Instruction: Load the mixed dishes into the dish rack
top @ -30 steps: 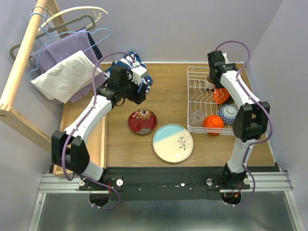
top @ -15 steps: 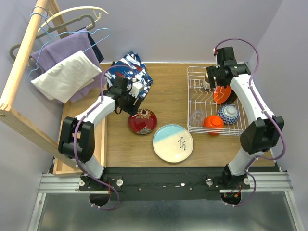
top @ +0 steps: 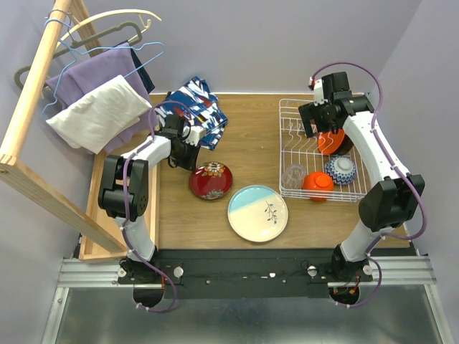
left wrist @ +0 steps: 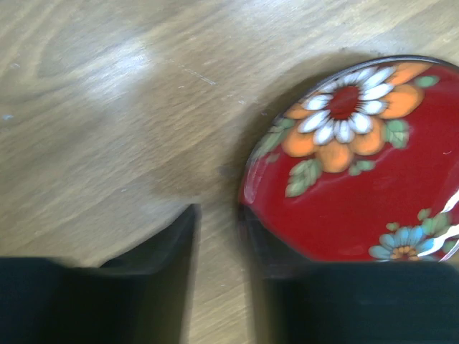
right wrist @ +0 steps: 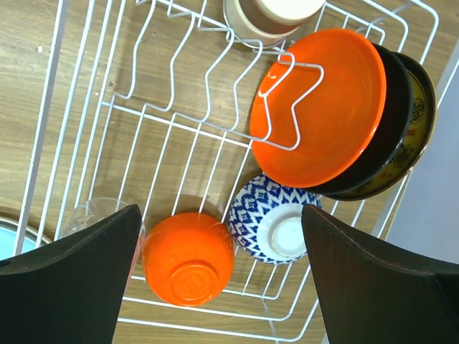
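Low on the worktop (top: 251, 136) with the left gripper (left wrist: 219, 215), held narrowly apart and clamped on nothing: mostly bare wood in the gap, with the red plate (left wrist: 351, 172) lying flat, its rim just inside one finger. Too blurred in the wrist view to say whether touching the rim.

Likely to go wrong right here. If closed now, would get only a thin hold on the rim. If pushed in, could shove the flat plate sideways toward the large plate (top: 257, 213) instead of getting under its edge. If lifted on so thin a bite, could tilt and slip out on the way across.

Over the rack (top: 280, 143) with the right gripper (right wrist: 221, 215), spread wide, holding nothing. In the rack: orange dish (right wrist: 319, 107) on edge, orange bowl (right wrist: 188, 258) and blue bowl (right wrist: 276, 229) upside down, glass (top: 292, 175) at the near left corner, cup (right wrist: 272, 14) at the far end. Free tines only toward the left side, so little room for two more plates, and some danger of knocking the glass.

Nothing but open wood between red plate and rack, though possibly blocked from above by the right arm. Cloth (top: 197, 107) just behind the left arm; hangers (top: 107, 36) well off to the left.
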Motion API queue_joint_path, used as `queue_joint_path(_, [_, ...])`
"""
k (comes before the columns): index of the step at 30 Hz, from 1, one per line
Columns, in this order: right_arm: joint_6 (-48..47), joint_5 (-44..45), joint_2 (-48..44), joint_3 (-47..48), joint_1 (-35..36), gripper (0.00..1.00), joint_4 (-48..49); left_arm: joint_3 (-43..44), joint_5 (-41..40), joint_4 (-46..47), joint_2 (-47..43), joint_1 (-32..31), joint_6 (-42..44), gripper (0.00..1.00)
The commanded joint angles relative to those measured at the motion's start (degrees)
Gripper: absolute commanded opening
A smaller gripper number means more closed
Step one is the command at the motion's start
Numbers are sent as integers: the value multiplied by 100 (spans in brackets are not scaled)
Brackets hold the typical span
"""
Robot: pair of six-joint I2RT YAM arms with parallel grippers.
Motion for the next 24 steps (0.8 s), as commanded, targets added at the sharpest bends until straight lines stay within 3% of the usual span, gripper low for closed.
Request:
queue_joint_path(1, [-70,-291,-189,-61,-26,100,-84,236,637,-350,283,245,-209,28])
queue_joint_path(3, [-79,-344,-197,-87,-26,100,-101,332,1232,-482,415,316,-218,26])
queue_joint_path(15, [-114,-625,-162,-123,-18,99,-172,544,1807,-834,731,316,-148,24])
queue_joint_path(16, [-123,-651,-154,-114,-26,100,-181,588,1851,-861,740,307,-113,21])
queue_joint_path(17, [-132,-687,-145,-105,-26,100,-198,605,1938,-905,732,299,-86,3])
queue_joint_path(18, [-149,-756,-145,-62,-26,100,-216,632,1939,-922,697,290,-86,0])
queue_joint_path(24, [-430,-2071,-13,299,-18,99,-444,781,1729,-993,12,105,133,0])
